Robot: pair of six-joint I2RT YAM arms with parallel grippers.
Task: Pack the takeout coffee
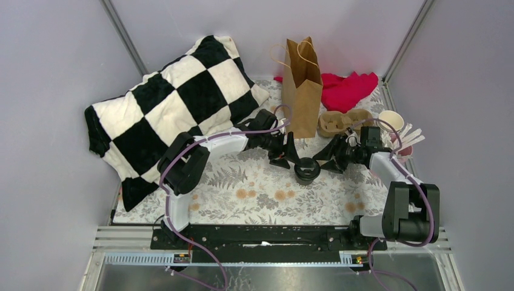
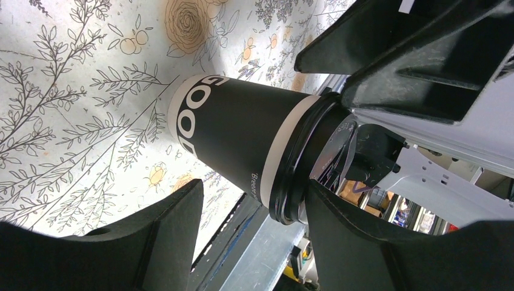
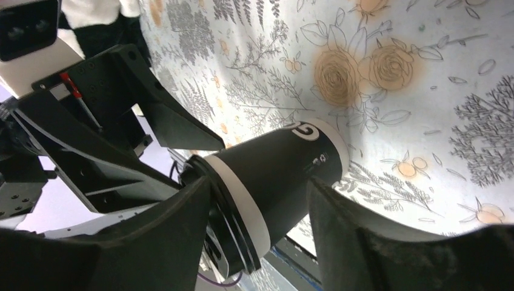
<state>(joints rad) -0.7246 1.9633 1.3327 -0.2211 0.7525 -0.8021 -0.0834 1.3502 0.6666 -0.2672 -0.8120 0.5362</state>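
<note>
The floral-print bench (image 1: 260, 194) carries one black lidded cup (image 1: 307, 171), upright near its middle and outside the bag. A checkered pillow (image 1: 176, 103) lies well to the cup's left and behind it. A brown paper bag (image 1: 302, 85) stands upright straight behind the cup, apart from it. A red cloth (image 1: 345, 91) lies behind and right of the cup. The left claw (image 1: 291, 156) sits just left of the cup with its jaws apart. The right claw (image 1: 328, 159) sits just right of it, jaws also apart. Each wrist view shows the cup in the gap between spread fingers, but I cannot tell whether any finger touches it. A cardboard carrier (image 1: 339, 123) lies behind and right of the cup, nearer than the cloth. A white cup (image 1: 391, 120) and stirrers (image 1: 411, 136) stand further right.
</note>
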